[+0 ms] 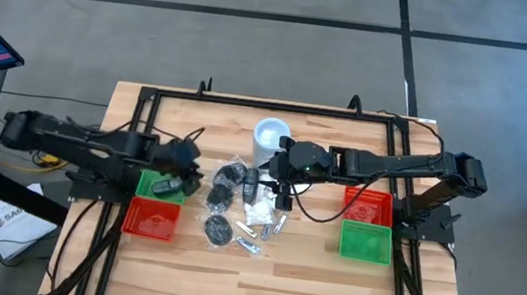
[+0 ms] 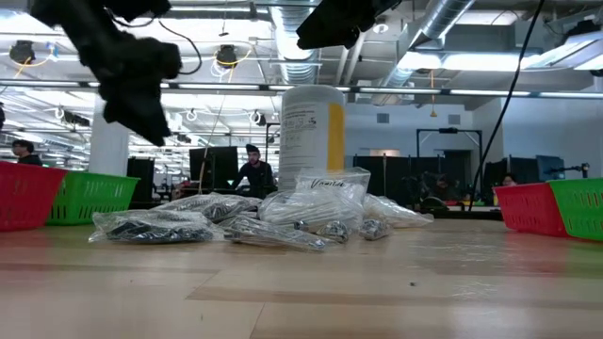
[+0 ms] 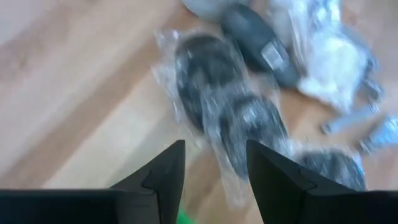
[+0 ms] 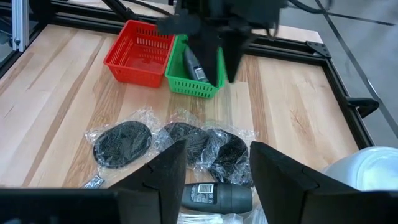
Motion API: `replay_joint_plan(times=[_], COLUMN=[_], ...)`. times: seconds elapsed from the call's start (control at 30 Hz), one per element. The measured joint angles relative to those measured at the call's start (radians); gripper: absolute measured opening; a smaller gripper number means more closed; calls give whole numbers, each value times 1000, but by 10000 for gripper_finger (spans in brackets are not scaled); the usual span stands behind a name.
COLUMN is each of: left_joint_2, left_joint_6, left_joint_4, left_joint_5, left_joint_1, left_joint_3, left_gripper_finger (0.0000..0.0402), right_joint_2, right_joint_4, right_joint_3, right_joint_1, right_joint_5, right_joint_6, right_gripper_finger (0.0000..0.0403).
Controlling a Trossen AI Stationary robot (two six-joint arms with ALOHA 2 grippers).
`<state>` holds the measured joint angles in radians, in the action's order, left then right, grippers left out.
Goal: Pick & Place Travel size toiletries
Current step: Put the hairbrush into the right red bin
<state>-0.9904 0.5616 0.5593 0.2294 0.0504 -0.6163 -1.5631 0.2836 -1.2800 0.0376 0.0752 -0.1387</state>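
Observation:
The travel size toiletries point(image 1: 236, 205) lie in a loose pile at the table's middle: bagged black round pots point(image 4: 124, 142), a dark oblong piece point(image 4: 217, 196), white packets point(image 1: 258, 210) and thin silvery tubes point(image 1: 250, 245). One more dark oblong piece point(image 4: 194, 65) lies in the left green tray point(image 1: 160, 187). My left gripper point(image 3: 214, 168) hangs open in the air between that tray and the pile, holding nothing. My right gripper point(image 4: 217, 168) stands open above the pile's far side, beside the white canister point(image 1: 271, 138), and is empty too.
A red tray point(image 1: 151, 219) sits next to the left green tray. At the right stand another red tray point(image 1: 369, 203) and a green one point(image 1: 366, 243). A black frame point(image 1: 148, 103) runs round the wooden table. People show in the room behind.

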Motion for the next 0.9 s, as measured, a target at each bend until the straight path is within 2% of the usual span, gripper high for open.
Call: replay_joint_plan(times=[0.17,0.33,0.6,0.9], left_joint_2=[-77,-140,-254,-348], left_joint_6=[-87,-144,-189,-226], left_joint_4=[-93,-163,-228,-333], left_joint_5=[-79,-111,-146,-234], left_joint_1=[104,169,228,289], left_joint_3=[0,0,0,1], left_gripper_finger=[160,159,160,159], right_joint_2=[0,0,0,0], right_joint_4=[1,2,8,18], right_joint_3=[0,0,0,0], right_joint_1=[0,0,0,0], right_joint_5=[0,0,0,0], right_joint_6=[0,0,-2,-2], right_gripper_finger=[164,165,164,169])
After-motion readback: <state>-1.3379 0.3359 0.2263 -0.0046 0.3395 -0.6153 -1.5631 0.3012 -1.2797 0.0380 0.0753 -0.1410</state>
